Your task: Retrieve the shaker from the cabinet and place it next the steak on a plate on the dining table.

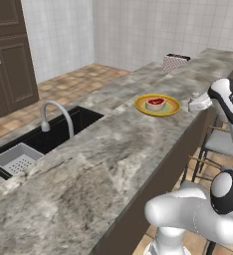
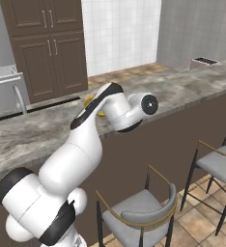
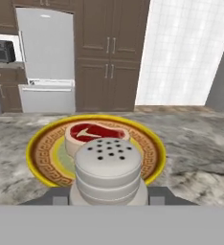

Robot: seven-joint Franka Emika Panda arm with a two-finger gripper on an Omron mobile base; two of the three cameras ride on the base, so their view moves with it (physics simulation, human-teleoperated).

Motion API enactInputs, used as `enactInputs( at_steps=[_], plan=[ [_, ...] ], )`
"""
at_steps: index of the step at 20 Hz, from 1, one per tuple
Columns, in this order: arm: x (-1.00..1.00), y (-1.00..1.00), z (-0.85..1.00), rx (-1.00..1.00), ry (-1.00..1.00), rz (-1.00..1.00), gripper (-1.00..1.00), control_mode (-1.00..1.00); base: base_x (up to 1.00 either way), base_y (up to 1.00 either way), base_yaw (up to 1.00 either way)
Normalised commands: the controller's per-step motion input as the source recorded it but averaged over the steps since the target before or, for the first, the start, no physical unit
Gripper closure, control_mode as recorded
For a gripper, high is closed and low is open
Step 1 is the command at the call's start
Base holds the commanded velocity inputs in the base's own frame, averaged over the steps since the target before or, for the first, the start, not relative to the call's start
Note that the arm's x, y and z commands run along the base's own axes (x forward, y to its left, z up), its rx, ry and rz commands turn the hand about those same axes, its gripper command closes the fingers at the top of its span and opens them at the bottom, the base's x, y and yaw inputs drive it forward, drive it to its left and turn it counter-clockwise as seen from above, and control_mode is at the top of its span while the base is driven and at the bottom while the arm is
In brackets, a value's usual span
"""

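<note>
While the plate (image 1: pixel 158 105) with the steak (image 1: pixel 156 103) lies to the left on the bench (image 1: pixel 88 164), the hand (image 1: pixel 197 103) waits just right of its rim, clenched on the upright shaker (image 3: pixel 108 169), so the coming move runs leftward.

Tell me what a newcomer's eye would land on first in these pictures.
The shaker fills the near foreground of the hand view, held in the gripper just in front of the plate. On that plate, on the dining table, sits the steak. In the left base view a black sink with a curved tap is set into the same top.
</note>
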Motion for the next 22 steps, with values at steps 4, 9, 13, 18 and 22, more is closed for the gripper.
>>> enactInputs(
  at_steps=[4,9,13,18,22],
  plan=[
    [0.18,-0.07,-0.14,0.0,0.0,0.08,1.0,-1.0,0.0,0.0,0.0],
    [0.21,-0.17,-0.03,0.0,0.0,0.05,1.0,-1.0,0.0,0.0,0.0],
    [0.26,-0.27,0.0,0.0,0.0,0.01,1.0,-1.0,0.0,0.0,0.0],
    [0.36,-0.14,0.0,0.0,0.0,0.0,1.0,-1.0,0.0,0.0,0.0],
    [0.5,0.0,0.0,0.0,0.0,0.0,1.0,-1.0,0.0,0.0,0.0]
  ],
)
